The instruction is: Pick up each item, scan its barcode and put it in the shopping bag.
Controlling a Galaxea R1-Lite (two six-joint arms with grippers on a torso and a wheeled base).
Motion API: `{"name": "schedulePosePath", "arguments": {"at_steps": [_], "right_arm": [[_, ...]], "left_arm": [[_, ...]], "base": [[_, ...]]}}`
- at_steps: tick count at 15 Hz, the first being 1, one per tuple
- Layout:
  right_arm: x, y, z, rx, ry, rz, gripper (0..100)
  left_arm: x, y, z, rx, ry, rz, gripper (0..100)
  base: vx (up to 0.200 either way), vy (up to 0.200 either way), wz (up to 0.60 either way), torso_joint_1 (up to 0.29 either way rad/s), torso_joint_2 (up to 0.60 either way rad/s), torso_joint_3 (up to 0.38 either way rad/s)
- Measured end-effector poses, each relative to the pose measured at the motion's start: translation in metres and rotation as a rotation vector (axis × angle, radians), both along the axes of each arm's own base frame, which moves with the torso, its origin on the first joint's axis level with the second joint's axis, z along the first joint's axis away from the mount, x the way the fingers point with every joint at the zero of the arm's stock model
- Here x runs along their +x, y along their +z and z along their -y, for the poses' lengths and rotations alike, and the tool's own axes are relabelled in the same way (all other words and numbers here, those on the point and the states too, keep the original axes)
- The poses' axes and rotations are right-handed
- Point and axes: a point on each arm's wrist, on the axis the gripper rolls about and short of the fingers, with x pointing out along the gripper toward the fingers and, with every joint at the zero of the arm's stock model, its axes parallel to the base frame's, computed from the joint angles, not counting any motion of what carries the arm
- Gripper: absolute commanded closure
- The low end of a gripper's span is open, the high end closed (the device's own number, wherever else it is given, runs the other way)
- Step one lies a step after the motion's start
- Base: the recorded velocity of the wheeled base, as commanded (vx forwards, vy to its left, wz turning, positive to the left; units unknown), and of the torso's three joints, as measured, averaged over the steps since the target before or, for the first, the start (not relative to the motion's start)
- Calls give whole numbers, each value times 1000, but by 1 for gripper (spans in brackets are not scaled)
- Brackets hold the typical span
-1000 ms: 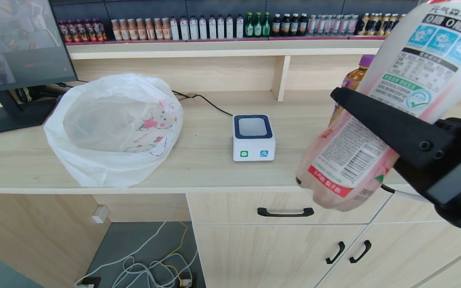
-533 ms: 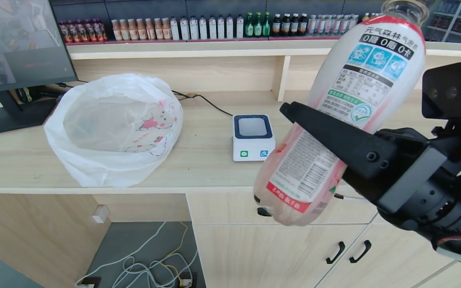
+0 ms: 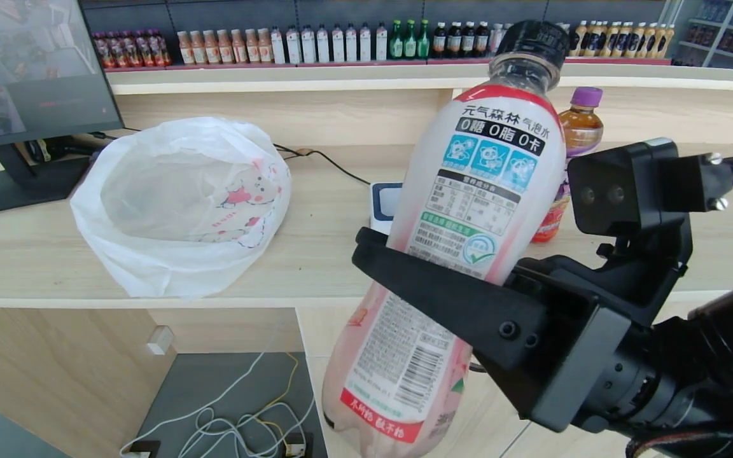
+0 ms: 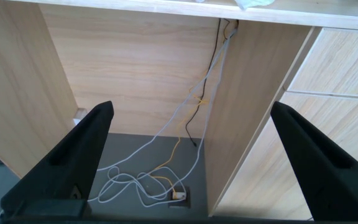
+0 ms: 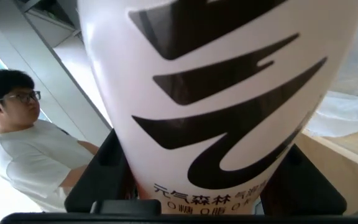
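One bottle (image 3: 474,191) clenched in right fingers (image 3: 449,302); tilted, near scanner (image 3: 382,202) | left fingers (image 4: 73,165) spread, empty; in front of bench (image 3: 315,267)

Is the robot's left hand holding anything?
No, the left gripper is open, with nothing between its fingers, just floor cables beyond.
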Motion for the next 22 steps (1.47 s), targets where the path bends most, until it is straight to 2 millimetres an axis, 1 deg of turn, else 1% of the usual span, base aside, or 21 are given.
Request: {"name": "schedulePosePath", "arguments": {"at_steps": [5,12,14,19,20,22], "right_arm": [[6,-3,-13,-3,11,-8,100],[11,-1,-19,9,31,-16,100],[14,2,-20,19,40,-1,100],[24,2,-19,8,8,34,100],[25,3,-19,9,7,54,100],[25,5,-19,-16,67,132,100]], "left_arm": [[0,0,0,0,0,0,0],[0,0,0,0,0,0,0],[0,0,0,0,0,0,0],[0,0,0,0,0,0,0],[0,0,0,0,0,0,0],[0,0,0,0,0,0,0]], "base": [[0,0,0,0,0,0],[0,0,0,0,0,0],[0,0,0,0,0,0],[0,0,0,0,0,0],[0,0,0,0,0,0],[0,0,0,0,0,0]]}}
